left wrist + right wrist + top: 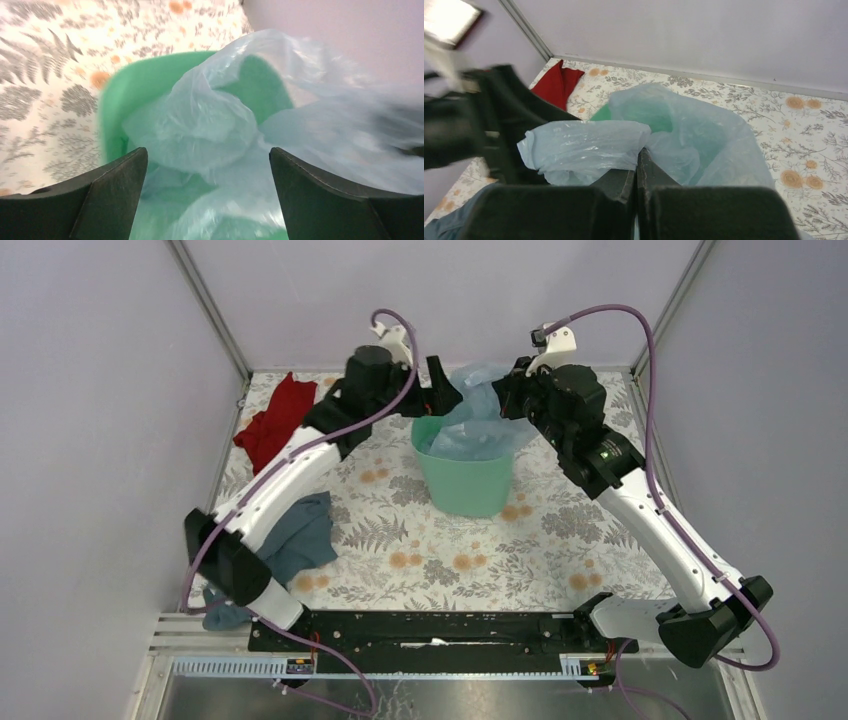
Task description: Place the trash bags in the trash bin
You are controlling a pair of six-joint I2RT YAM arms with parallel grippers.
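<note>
Film of the trash bags (470, 435) is sitting partly inside the trash bin (470, 490) and billowing above its rim; being thin, light and slippery, it is probably going to spring back unless gathered by a bunched fold; the right gripper (636, 160) is pinching such a fold, jaws clenched; the left gripper (207, 152) is hovering over the bin's mouth, jaws spread, holding nothing; a red cloth (275, 420) and a grey-blue cloth (300, 535) are lying well apart, obstructing nothing.

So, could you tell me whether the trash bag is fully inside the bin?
Partly in. The trash bag bulges above the bin, a fold pinched in the shut right gripper.
</note>
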